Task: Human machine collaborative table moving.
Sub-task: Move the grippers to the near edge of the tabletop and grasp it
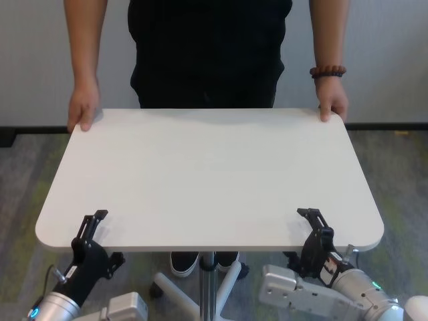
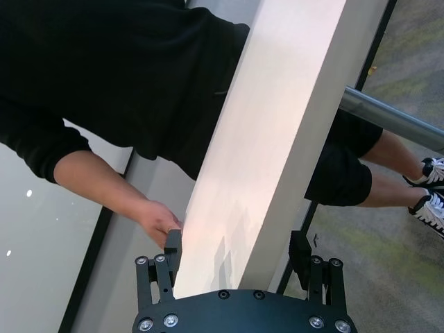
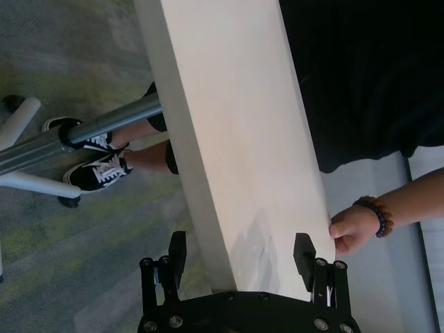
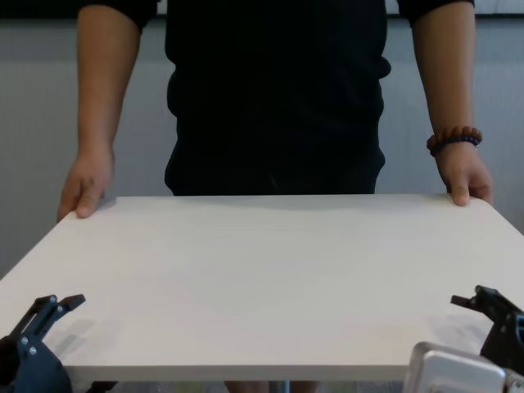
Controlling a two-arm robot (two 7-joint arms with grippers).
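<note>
The white table (image 1: 207, 174) stands between me and the human (image 1: 207, 53), who holds its far corners with both hands; a bead bracelet (image 1: 328, 71) is on one wrist. My left gripper (image 1: 90, 234) straddles the near edge at the left. Its jaws stand open, one finger above the top and one below. The left wrist view shows the edge (image 2: 277, 139) running between the fingers with a gap on the underside. My right gripper (image 1: 314, 231) straddles the near edge at the right the same way, open, as the right wrist view (image 3: 241, 251) shows.
The grey pole (image 1: 208, 281) runs down under the tabletop to white base legs (image 1: 177, 294) on grey-green carpet. The human's black-and-white shoes (image 1: 184, 262) stand near the base. A pale wall is behind the human.
</note>
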